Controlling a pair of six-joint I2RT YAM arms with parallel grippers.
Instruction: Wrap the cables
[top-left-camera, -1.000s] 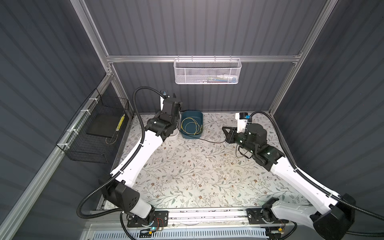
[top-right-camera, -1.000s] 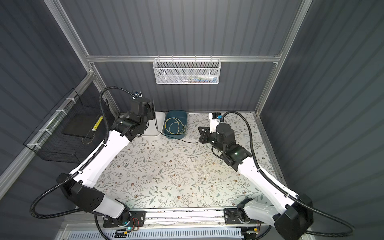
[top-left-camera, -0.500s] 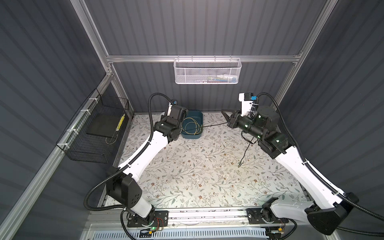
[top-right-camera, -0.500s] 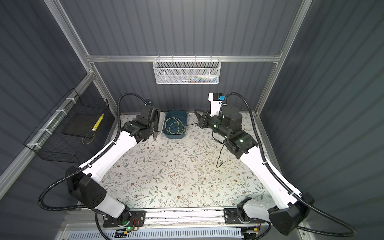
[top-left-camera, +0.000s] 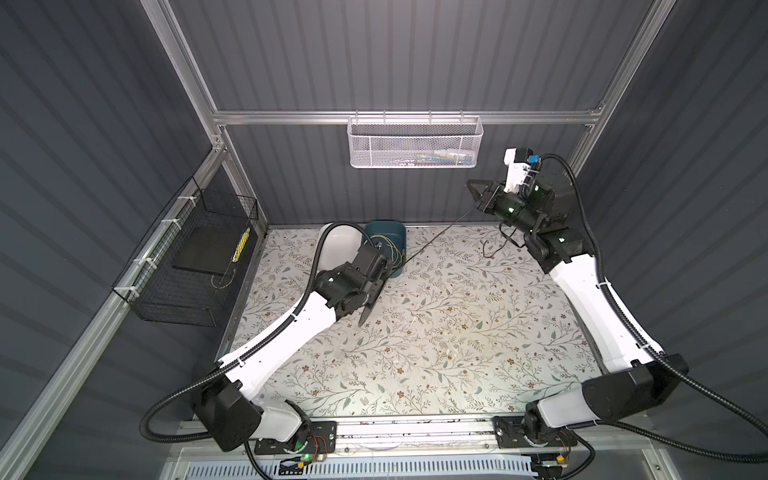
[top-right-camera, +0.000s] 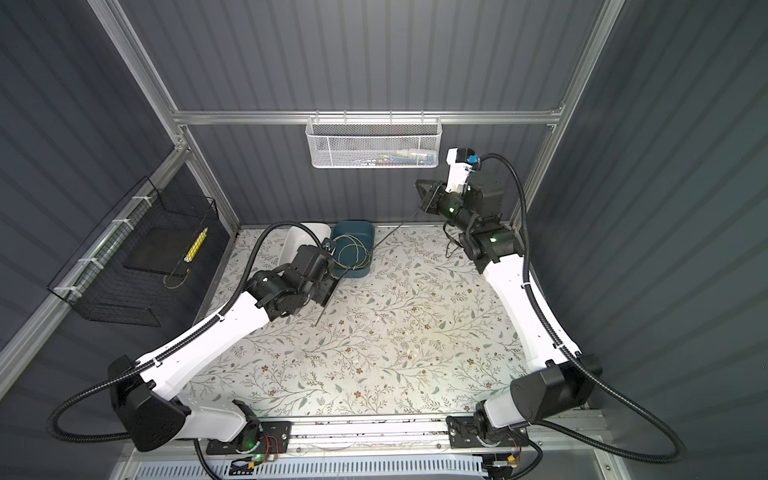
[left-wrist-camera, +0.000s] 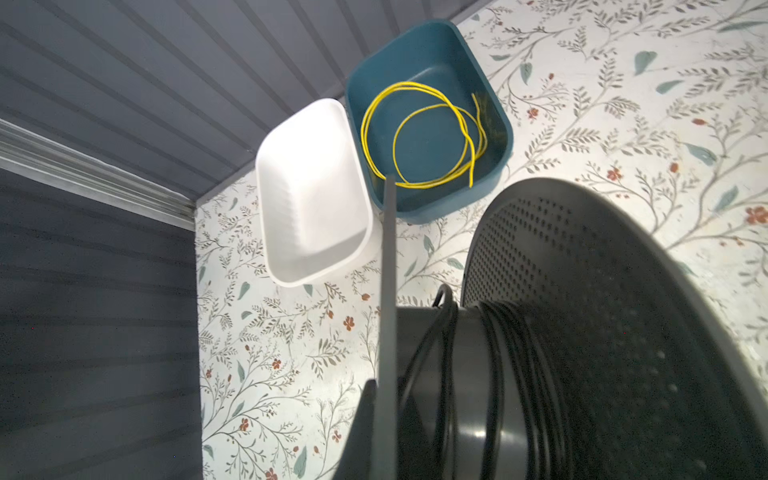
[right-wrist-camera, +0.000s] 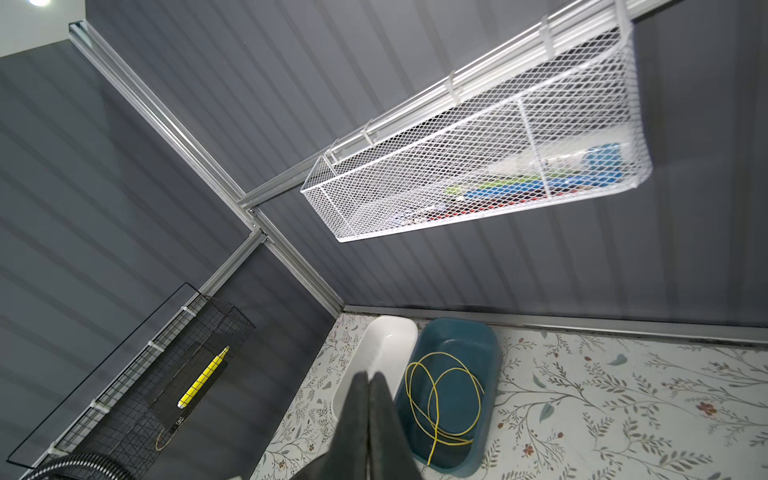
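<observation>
Two wires matter to you here: the thin black wire (top-left-camera: 436, 239) and the thin yellow wire (left-wrist-camera: 473, 149). In the left wrist view, several turns of the black one already lie around the hub of the dark grey plastic spool (left-wrist-camera: 623, 332). In both top views the rest of it runs as a straight, raised line from the spool side up to the right gripper (top-left-camera: 476, 195), and a loose tail dangles beneath that arm. Your right gripper's fingers are pressed together. Since the line ends at them, I judge that they pinch the wire, held high and well apart from the spool so the strand has tension and lays down neatly. Your left gripper (top-left-camera: 376, 286) is clamped on one thin flange of the spool, which leaves the hub free for more turns. The yellow wire lies loosely coiled inside the teal rectangular plastic bin (left-wrist-camera: 415, 54), just beside the white rectangular plastic bin (left-wrist-camera: 311, 199). Both bins sit at the back of the floral-patterned table mat (top-left-camera: 415, 353), out of the winding path, and I judge the yellow wire waits its turn.
</observation>
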